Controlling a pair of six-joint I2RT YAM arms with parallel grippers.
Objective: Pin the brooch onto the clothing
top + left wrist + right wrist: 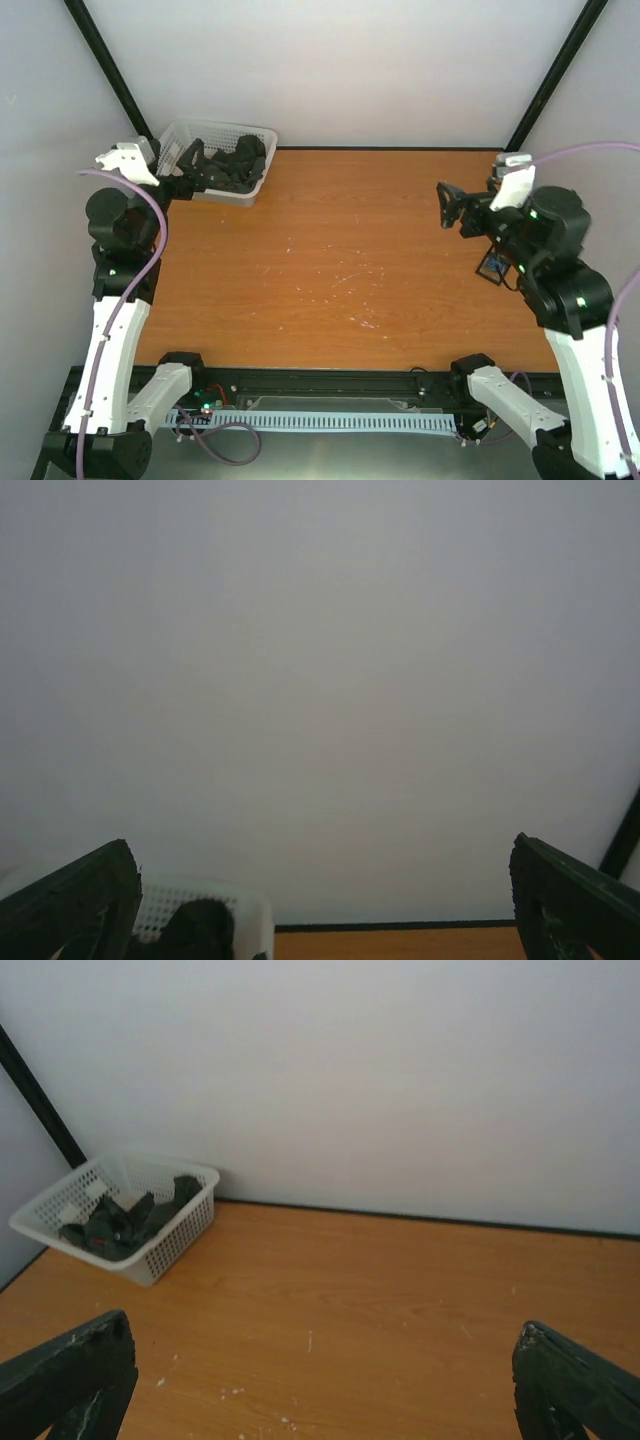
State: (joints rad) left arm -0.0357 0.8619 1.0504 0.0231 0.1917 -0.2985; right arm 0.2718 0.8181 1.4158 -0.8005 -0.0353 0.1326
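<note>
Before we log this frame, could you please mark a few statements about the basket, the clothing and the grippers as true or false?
1. The dark crumpled clothing lies inside the white perforated plastic basket. True.
2. The basket stands at the table's near right corner. False: it stands at the far left corner of the orange-brown wooden table.
3. The left gripper and the right gripper are both open and empty. True.
4. The right gripper hangs over the basket. False: it is at the table's right side, far from it.
</note>
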